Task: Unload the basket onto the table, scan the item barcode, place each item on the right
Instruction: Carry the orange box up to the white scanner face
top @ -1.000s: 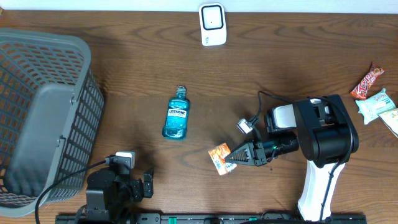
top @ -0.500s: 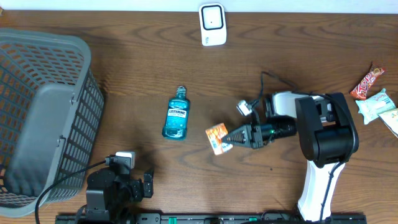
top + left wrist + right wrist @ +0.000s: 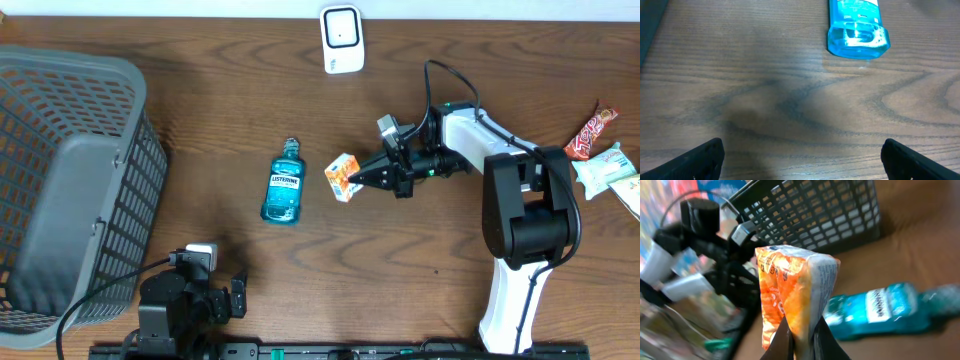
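An orange snack packet (image 3: 343, 176) hangs above the table's middle, pinched at one edge by my right gripper (image 3: 363, 178), which is shut on it. In the right wrist view the orange packet (image 3: 795, 292) rises from between the dark fingertips (image 3: 782, 345). The white barcode scanner (image 3: 341, 38) stands at the table's far edge, well beyond the packet. My left gripper (image 3: 802, 160) rests low at the front left, open, with only bare wood between its fingers (image 3: 700, 159).
A blue mouthwash bottle (image 3: 284, 184) lies just left of the packet, its base showing in the left wrist view (image 3: 858, 27). A grey mesh basket (image 3: 70, 180) fills the left side. More snack packets (image 3: 600, 150) lie at the right edge.
My right arm has carried the orange packet up and away from the front edge, toward the scanner and slightly left. The left arm has stayed still.
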Available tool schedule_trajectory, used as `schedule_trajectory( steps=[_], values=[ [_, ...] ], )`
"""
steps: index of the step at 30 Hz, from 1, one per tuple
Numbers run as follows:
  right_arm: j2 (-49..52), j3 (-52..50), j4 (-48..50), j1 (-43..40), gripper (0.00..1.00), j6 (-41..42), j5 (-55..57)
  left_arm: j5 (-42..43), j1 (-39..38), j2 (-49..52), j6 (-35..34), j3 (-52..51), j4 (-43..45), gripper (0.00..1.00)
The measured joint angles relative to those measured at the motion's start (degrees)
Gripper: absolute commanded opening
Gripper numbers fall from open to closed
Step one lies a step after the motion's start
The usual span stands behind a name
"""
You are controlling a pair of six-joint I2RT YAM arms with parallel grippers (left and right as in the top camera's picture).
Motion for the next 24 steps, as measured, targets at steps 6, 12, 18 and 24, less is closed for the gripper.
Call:
schedule_trajectory(
  steps=[6,12,18,24],
  values=[
    [0.00,3.82,29.33,0.09,0.01,19.58,9.44,0.00,0.00,0.00,0.00,0.00,0.00,1.00],
    [0.00,7.10,50.75,2.43,0.01,53.68,39.06,0.02,0.00,0.00,0.00,0.00,0.00,1.00],
    [0.00,10.14,58.53,6.69,0.01,61.96,58.80,0.02,0.00,0.00,0.02,0.00,0.00,1.00],
    [0.00,10.86,70.34,10.97,0.01,61.57,77.94,0.00,0.00,0.00,0.00,0.00,0.00,1.00]
  ],
)
